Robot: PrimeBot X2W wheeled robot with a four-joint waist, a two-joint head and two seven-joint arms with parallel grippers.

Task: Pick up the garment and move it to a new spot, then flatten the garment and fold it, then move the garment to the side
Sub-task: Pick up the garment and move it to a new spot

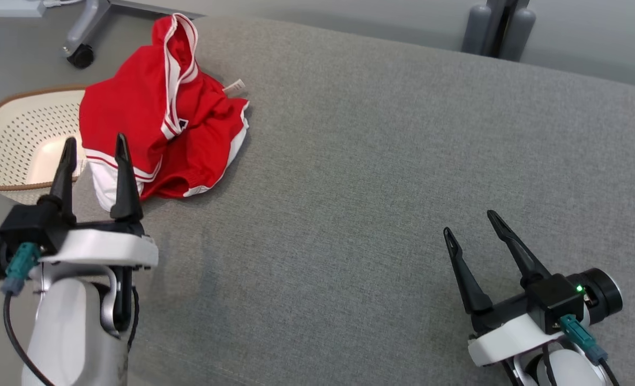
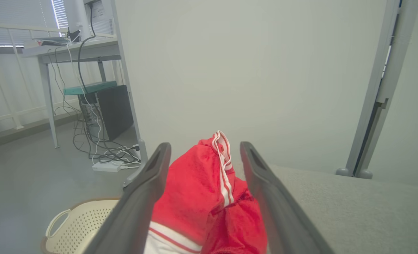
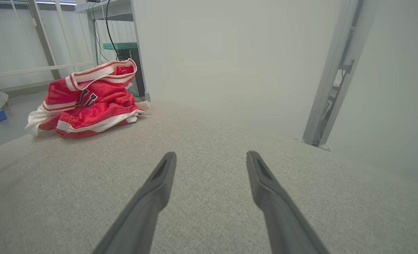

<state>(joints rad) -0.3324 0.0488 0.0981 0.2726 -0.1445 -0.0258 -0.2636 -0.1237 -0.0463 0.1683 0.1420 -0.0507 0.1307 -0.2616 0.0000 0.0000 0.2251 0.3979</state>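
Observation:
The garment (image 1: 162, 115) is a crumpled red jersey with white stripes, heaped at the far left corner of the grey fabric surface (image 1: 381, 177). My left gripper (image 1: 95, 147) is open, its fingertips at the heap's near left edge, above the cloth. In the left wrist view the garment (image 2: 201, 197) lies between and beyond the spread fingers (image 2: 145, 197), with no grip on it. My right gripper (image 1: 470, 222) stands open over bare fabric at the near right, far from the garment (image 3: 85, 100), which lies at that view's upper left.
A cream perforated basket (image 1: 14, 142) sits on the floor left of the surface, beside the garment. A castor leg (image 1: 81, 51) and grey posts (image 1: 497, 27) stand behind the surface. A desk with cables (image 2: 85, 106) is off to the left.

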